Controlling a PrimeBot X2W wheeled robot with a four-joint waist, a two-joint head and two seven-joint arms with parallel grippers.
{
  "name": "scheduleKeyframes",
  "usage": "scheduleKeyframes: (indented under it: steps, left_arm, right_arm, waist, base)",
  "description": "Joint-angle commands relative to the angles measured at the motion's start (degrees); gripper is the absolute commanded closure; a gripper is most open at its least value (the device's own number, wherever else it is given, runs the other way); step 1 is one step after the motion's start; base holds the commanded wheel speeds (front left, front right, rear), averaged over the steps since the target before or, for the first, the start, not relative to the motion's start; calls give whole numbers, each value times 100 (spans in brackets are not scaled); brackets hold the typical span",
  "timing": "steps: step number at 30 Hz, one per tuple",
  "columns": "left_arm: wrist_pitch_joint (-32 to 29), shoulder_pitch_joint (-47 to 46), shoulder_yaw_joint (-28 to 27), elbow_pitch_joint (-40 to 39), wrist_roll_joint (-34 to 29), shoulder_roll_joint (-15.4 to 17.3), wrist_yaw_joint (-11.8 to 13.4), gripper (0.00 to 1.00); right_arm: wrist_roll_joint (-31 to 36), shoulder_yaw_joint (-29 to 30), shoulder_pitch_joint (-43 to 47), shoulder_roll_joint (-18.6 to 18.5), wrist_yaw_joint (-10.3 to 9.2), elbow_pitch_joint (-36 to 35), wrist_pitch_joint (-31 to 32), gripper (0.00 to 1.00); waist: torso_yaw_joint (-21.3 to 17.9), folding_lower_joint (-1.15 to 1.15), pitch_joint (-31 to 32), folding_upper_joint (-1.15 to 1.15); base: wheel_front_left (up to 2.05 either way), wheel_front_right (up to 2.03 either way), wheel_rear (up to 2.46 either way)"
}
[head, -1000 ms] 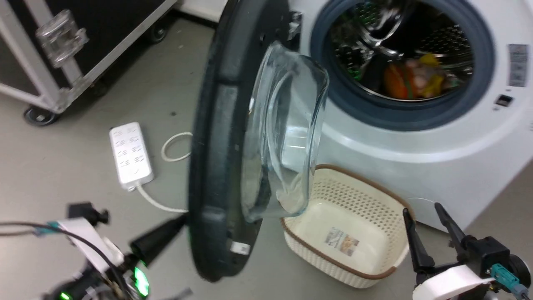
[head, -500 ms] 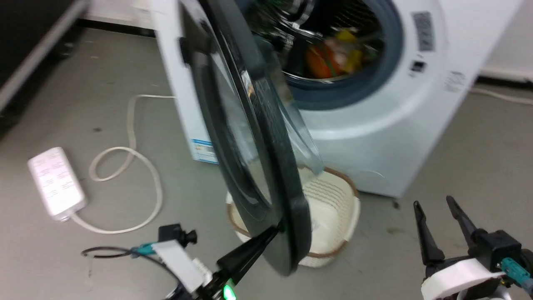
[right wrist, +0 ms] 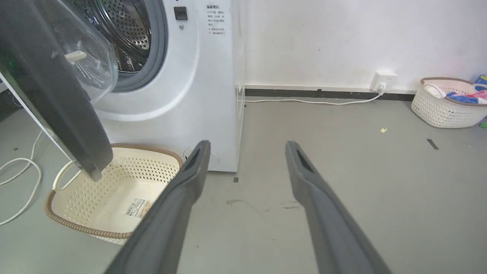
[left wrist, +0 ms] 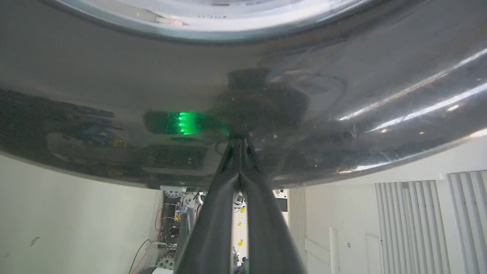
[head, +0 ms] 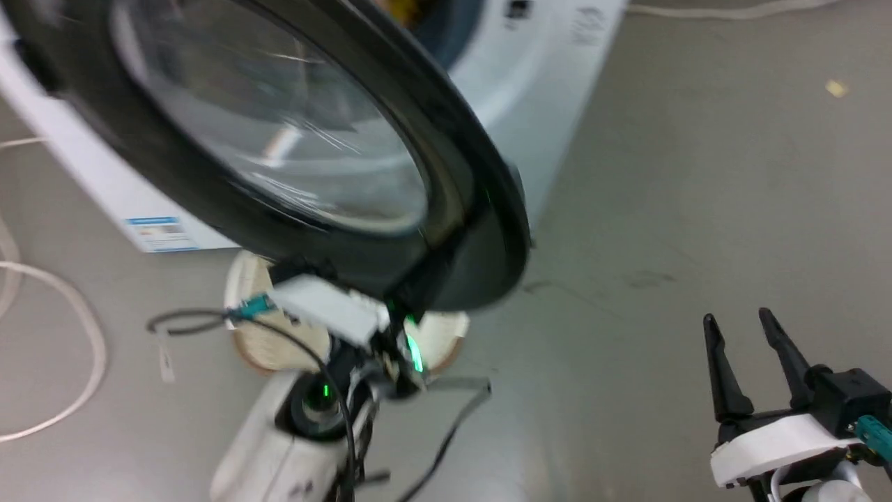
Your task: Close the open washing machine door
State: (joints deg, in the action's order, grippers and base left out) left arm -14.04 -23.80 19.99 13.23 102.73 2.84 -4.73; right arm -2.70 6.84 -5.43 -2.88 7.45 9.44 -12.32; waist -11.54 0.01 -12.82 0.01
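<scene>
While it stands partly open, the washing machine door hangs out from the white washing machine. It has a glossy black rim around clear bulging glass, with the bowl side toward the drum. Half a second ago the head view, which has itself turned, showed the door almost edge-on; now its outer face shows. The left gripper, fingers pressed together, touches the lower rim. The right gripper is spread and empty. A cream basket sits on the floor under the door.
</scene>
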Motion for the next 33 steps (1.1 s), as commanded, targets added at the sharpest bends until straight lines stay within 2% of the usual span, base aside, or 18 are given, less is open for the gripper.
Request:
scheduleKeyframes:
  steps: [1, 7, 13, 18, 21, 25, 29, 30, 31, 33]
  left_arm:
    - [163, -265, 9, 139, 62, 4, -42, 100]
    - [847, -1346, -6, 990, 123, 4, -85, 100]
    - [1256, -2096, -5, 1767, 302, 4, -201, 100]
    - [1273, -2136, 197, 2063, 386, 4, -263, 100]
    - [1291, -1909, 331, 1921, 232, 5, -272, 100]
    - [1486, -1282, 505, 1414, -336, 131, -274, 100]
    - [1926, -542, 786, 801, -1175, 527, -274, 100]
    - [2048, -362, 864, 677, -1385, 651, -275, 53]
    - [2173, -214, 972, 564, -1647, 796, -275, 0]
    - [2497, 61, 1217, 347, -2287, 1127, -275, 0]
  right_arm:
    - [-74, -31, -107, 0, 3, 58, -71, 0]
    - [-255, -217, -218, 0, 3, 315, -188, 0]
    - [-294, -354, -264, 0, 3, 467, -241, 0]
    - [-243, -331, -258, 0, 3, 488, -257, 0]
    - [-174, -289, -213, 0, 3, 448, -261, 0]
    - [-89, -233, -110, 1, 3, 358, -264, 0]
    - [-27, -195, 55, 1, 3, 238, -262, 0]
    - [-12, -208, 103, 1, 3, 214, -257, 0]
    - [-2, -204, 153, 1, 3, 187, -250, 0]
    - [11, -219, 247, 1, 3, 135, -220, 0]
  waist:
    - [-588, -1, -460, -1]
    - [-991, -1, -630, -1]
    - [-1036, -1, -618, -1]
    - [-753, -1, -407, -1]
    - [-486, -1, -199, -1]
    - [-72, -1, 144, -1]
    - [392, -1, 483, -1]
    - [498, -1, 566, -1]
    - [619, -1, 645, -1]
    - [819, -1, 787, -1]
  base:
    - [0, 0, 0]
    - [0, 0, 0]
    - [0, 0, 0]
    - [0, 0, 0]
    - [0, 0, 0]
    - [0, 0, 0]
    - [0, 0, 0]
    - [0, 0, 0]
    - [0, 0, 0]
    - [0, 0, 0]
